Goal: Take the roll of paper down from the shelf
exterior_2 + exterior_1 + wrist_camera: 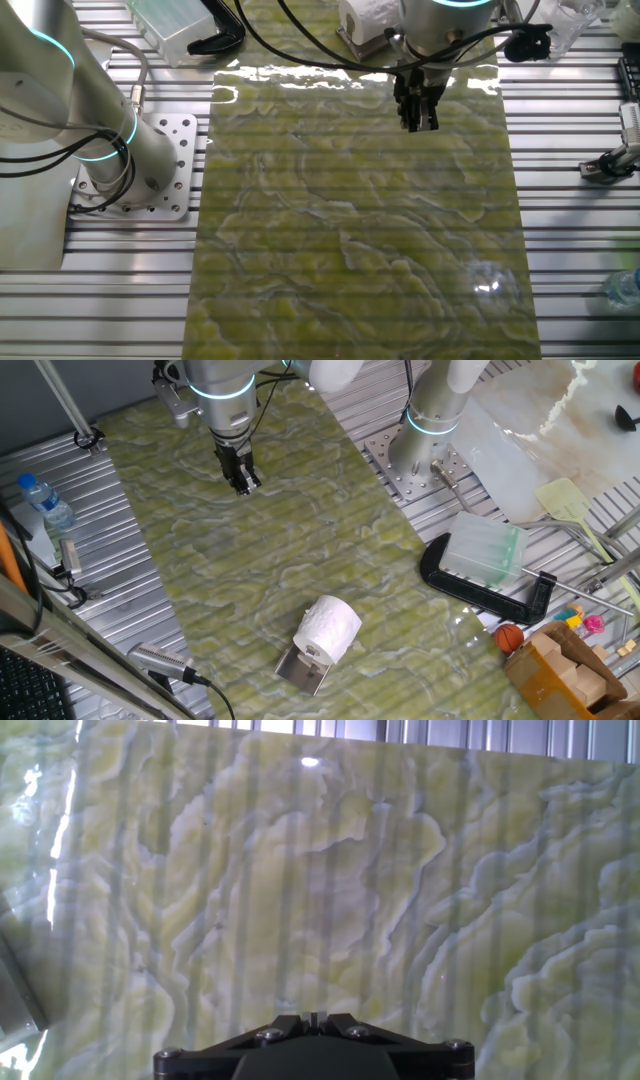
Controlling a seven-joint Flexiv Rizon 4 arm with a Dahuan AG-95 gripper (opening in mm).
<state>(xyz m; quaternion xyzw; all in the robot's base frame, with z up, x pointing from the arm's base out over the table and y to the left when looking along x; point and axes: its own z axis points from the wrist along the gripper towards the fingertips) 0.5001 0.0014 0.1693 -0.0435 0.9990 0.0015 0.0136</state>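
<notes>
Probably light and squashy: best pinched gently across the roll of paper (329, 628), seated on the shelf (303, 669); gripper (243, 482) pressed together, well apart.

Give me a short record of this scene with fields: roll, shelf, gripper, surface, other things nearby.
roll: white roll sits on the shelf, not yet taken
shelf: shiny metal plate, on the mat
gripper: gripper above the mat, far from the roll, holds nothing; shut
surface: green marbled mat
nearby: plastic box on a black clamp
</notes>
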